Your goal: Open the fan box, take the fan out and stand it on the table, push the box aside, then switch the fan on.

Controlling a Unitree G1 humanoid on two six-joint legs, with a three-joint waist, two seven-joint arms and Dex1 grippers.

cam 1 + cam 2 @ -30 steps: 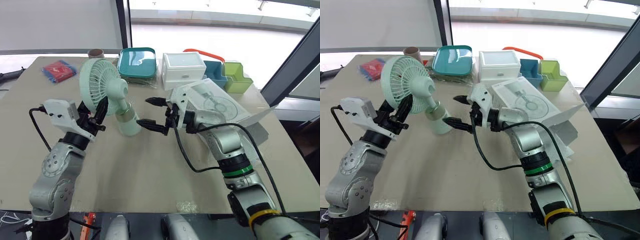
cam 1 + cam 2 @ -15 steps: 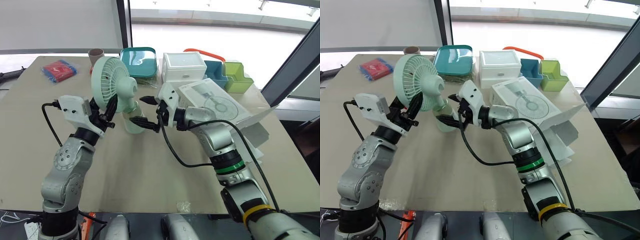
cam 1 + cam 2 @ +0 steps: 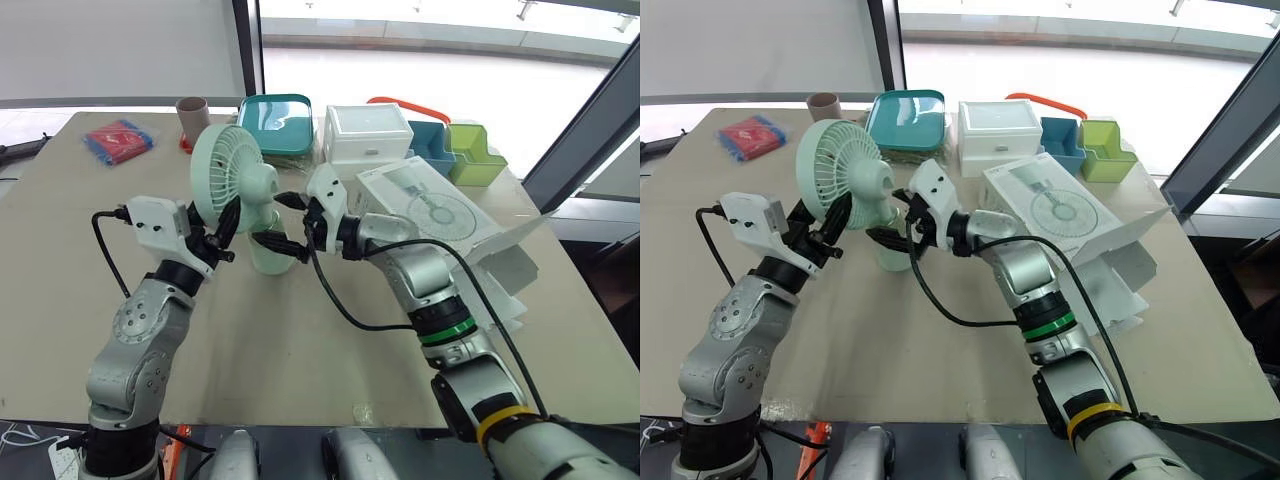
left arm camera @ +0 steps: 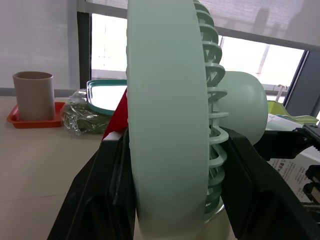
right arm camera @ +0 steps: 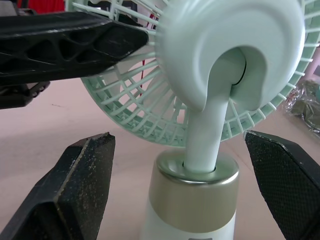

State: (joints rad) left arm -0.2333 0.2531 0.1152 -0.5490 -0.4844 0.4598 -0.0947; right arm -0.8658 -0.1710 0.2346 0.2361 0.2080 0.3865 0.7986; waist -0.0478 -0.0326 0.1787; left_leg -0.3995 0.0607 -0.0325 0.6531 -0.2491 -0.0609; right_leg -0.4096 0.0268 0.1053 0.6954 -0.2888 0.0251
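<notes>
Fan (image 3: 235, 180) has shifted toward the surface's middle, nearer the fan box (image 3: 440, 215). Right pincer (image 3: 278, 220) has come in from beside the box to straddle the fan's lower part.

Left pincer (image 3: 222, 222) is clamped on the round grille head, one finger on the front face and one behind. Right pincer is spread wide, one finger on each side of the stem and gold-collared base, neither touching in the right wrist view.

Fan is upright. Base looks down on the surface (image 3: 300, 340) or just off it; cannot tell contact.

Likely step: standing the fan, with the right arm coming in to steady or take over the base. Box push and switch-on not yet done.

Fan box lies flat just beyond the right forearm, flap open on its near right side, close to the fan, so it crowds that arm's working space.

Along the far edge:
- red packet (image 3: 120, 140)
- beige cup (image 3: 192, 110) on a red coaster
- teal tray (image 3: 275, 122), nearest behind the fan
- white drawer box (image 3: 368, 135)
- blue bin (image 3: 432, 145)
- green bin (image 3: 472, 150)
</notes>
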